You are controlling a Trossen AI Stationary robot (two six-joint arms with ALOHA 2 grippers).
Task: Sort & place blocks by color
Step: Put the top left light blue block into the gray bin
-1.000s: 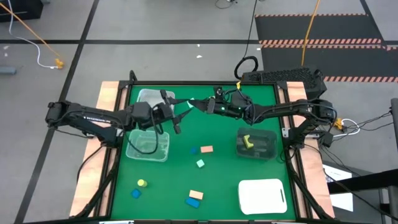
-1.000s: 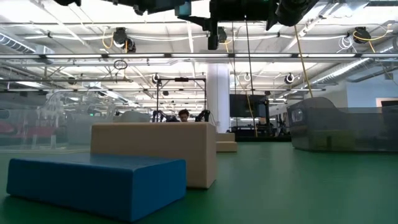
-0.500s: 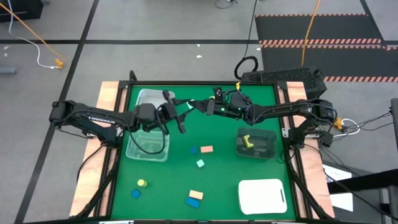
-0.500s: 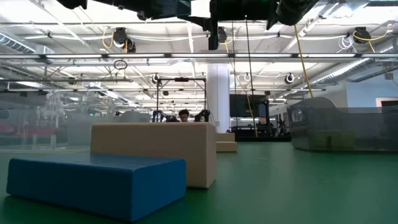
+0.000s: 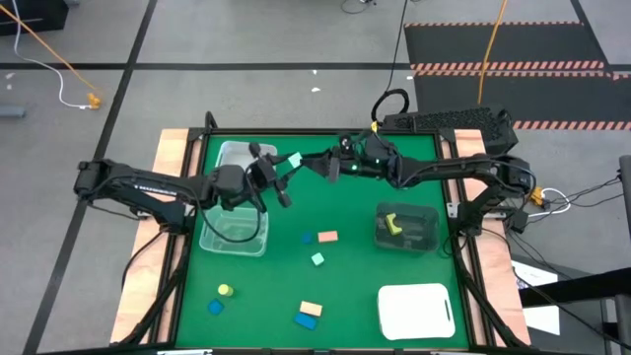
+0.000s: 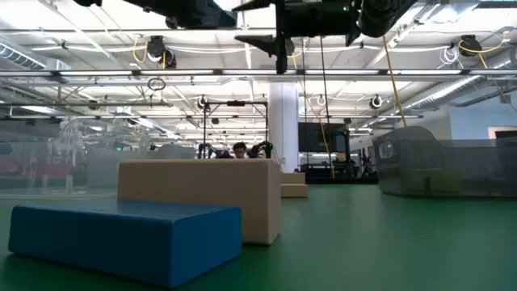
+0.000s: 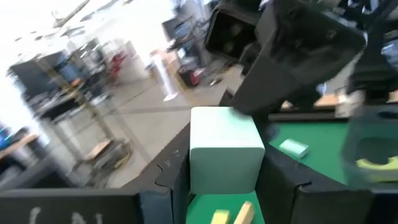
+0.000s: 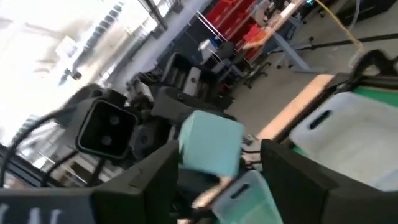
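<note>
A mint green block (image 5: 292, 159) hangs high above the far middle of the green table (image 5: 355, 276), between my two grippers. My left gripper (image 5: 284, 166) comes from the table's left and is shut on it; in the left wrist view the block (image 7: 225, 146) fills the gap between the fingers. My right gripper (image 5: 314, 163) faces it from the right and is open. Its fingers stand on either side of the block (image 8: 211, 142), with a gap showing. Several other blocks lie flat on the table: blue (image 5: 308, 239), salmon (image 5: 327, 237), mint (image 5: 317, 259), yellow (image 5: 225, 291). My left gripper pinches the mint block by two opposite sides (image 7: 198, 171) between its two fingers. The fingers reach in level from the table's left. The block is lifted well clear of the table and sticks out past the fingertips toward my right gripper.
Two clear bins (image 5: 234, 229) (image 5: 242, 156) stand at the left. A darker bin (image 5: 406, 227) at the right holds a yellow piece (image 5: 392, 225). A white tray (image 5: 416, 311) lies near right. Blue (image 6: 125, 238) and tan (image 6: 198, 198) blocks lie near the front edge.
The mint block has shifted a little toward the table's left and now sits at my left gripper's fingertips. My right arm's wrist has swung toward the far edge and rolled. Nothing on the table has moved.
</note>
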